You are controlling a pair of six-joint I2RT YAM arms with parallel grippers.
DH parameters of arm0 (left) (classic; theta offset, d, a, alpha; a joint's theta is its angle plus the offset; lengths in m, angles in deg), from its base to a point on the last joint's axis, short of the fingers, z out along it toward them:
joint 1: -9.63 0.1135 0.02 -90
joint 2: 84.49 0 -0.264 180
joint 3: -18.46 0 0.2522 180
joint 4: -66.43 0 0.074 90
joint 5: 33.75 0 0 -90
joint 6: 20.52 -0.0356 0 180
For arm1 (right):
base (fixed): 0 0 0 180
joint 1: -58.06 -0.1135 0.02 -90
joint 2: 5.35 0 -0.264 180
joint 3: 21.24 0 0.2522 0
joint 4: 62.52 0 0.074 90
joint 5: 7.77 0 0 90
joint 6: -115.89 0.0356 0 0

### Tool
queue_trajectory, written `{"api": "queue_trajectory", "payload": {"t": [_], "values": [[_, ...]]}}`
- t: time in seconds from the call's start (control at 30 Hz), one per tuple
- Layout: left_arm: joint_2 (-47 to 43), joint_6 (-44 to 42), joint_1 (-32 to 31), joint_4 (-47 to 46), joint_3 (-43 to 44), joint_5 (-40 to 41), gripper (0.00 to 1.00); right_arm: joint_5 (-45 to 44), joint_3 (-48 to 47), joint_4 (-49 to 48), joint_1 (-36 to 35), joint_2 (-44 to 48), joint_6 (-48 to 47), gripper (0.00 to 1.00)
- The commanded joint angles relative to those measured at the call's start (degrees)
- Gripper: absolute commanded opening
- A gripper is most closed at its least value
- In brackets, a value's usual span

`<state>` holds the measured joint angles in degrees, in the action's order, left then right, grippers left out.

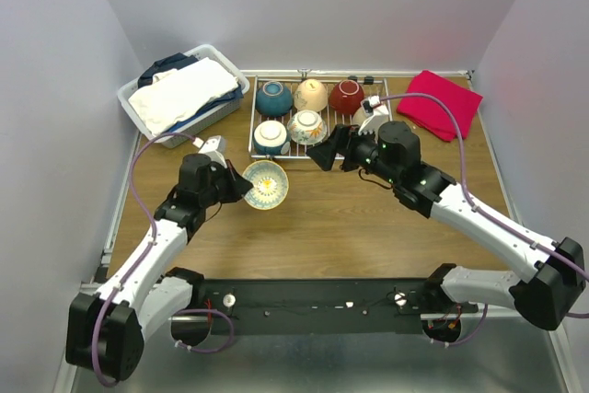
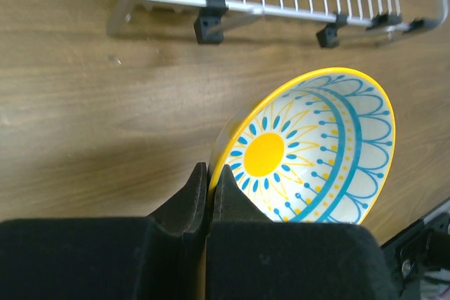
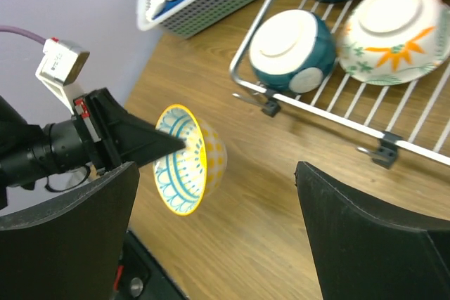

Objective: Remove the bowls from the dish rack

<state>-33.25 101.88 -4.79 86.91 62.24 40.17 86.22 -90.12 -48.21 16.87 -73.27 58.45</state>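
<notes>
Glazed ceramic held only by its lip is the weak point here. The left end effector (image 2: 211, 173) is clenched on the yellow rim of one bowl (image 2: 309, 149), with one finger inside and one outside. So narrow a grip on a slick surface could let the bowl swivel or slip. It is tilted steeply, mouth towards the arm, so letting go now would probably leave it rolling or rocking on the bench (image 1: 368, 236) rather than settling on its foot. I cannot tell whether its base touches the wood.

The bowl is white inside, with a yellow sun and blue petal rings. It sits clear of the rack (image 1: 304, 157), at about 7 o'clock from it.

The right end effector (image 1: 324, 154) is spread open and empty at the rack's 6 o'clock rail. A careless reach could knock the floral bowl (image 1: 306, 125) or the teal-and-white bowl (image 1: 271, 137), both upturned on the wires.
</notes>
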Motion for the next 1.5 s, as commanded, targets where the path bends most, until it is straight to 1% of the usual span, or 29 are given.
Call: {"api": "queue_trajectory", "payload": {"t": [0.0, 0.13, 0.2, 0.3, 0.4, 0.63, 0.93, 1.17, 1.23, 1.27, 1.33, 1.37, 1.47], "values": [[3.0, -0.1, -4.6, 1.7, 2.6, 1.2, 0.0, -7.2, -1.1, 4.0, -0.1, 2.2, -4.6, 1.0], [6.7, 0.5, -9.5, 3.5, 4.1, 5.3, 0.0, -8.7, -1.1, 5.2, -0.2, 2.5, -5.7, 1.0], [8.2, 0.9, -12.5, 3.7, 4.9, 6.1, 0.0, -9.6, -0.8, 5.4, -0.1, 2.7, -5.9, 1.0], [10.6, 2.4, -14.7, 3.5, 5.3, 7.0, 0.0, -9.4, -0.5, 5.8, -0.1, 2.7, -6.2, 1.0], [11.6, 3.2, -14.7, 4.2, 5.7, 8.9, 0.0, -9.2, -0.5, 6.1, -0.1, 2.6, -6.4, 1.0], [12.8, 0.1, -14.7, 11.5, 7.6, 14.6, 0.0, -9.3, 0.0, 6.6, -0.1, 2.7, -6.8, 1.0], [17.9, 2.4, -14.7, 10.9, 6.1, 12.2, 0.0, -9.0, 0.4, 6.8, -0.1, 2.2, -7.3, 1.0], [17.8, 3.2, -14.7, 10.8, 4.3, 11.9, 0.01, -9.1, 1.0, 7.1, -0.1, 1.6, -7.7, 1.0], [17.1, 3.9, -14.7, 10.5, 3.6, 11.8, 0.05, -9.1, 1.2, 6.9, -0.1, 1.3, -7.7, 1.0], [16.8, 4.6, -14.7, 10.1, 2.5, 11.6, 0.13, -9.1, 1.2, 6.7, -0.1, 1.2, -7.8, 1.0], [15.4, 5.4, -14.7, 9.5, 1.2, 11.1, 0.2, -9.1, 1.2, 6.6, -0.1, 0.9, -8.1, 1.0], [14.9, 5.7, -14.7, 9.4, 0.1, 11.0, 0.27, -9.2, 1.1, 6.5, -0.1, 0.7, -8.1, 1.0], [13.3, 6.8, -14.7, 9.4, -1.0, 11.2, 0.39, -9.3, 1.1, 6.0, -0.1, 0.1, -8.5, 1.0]]}}
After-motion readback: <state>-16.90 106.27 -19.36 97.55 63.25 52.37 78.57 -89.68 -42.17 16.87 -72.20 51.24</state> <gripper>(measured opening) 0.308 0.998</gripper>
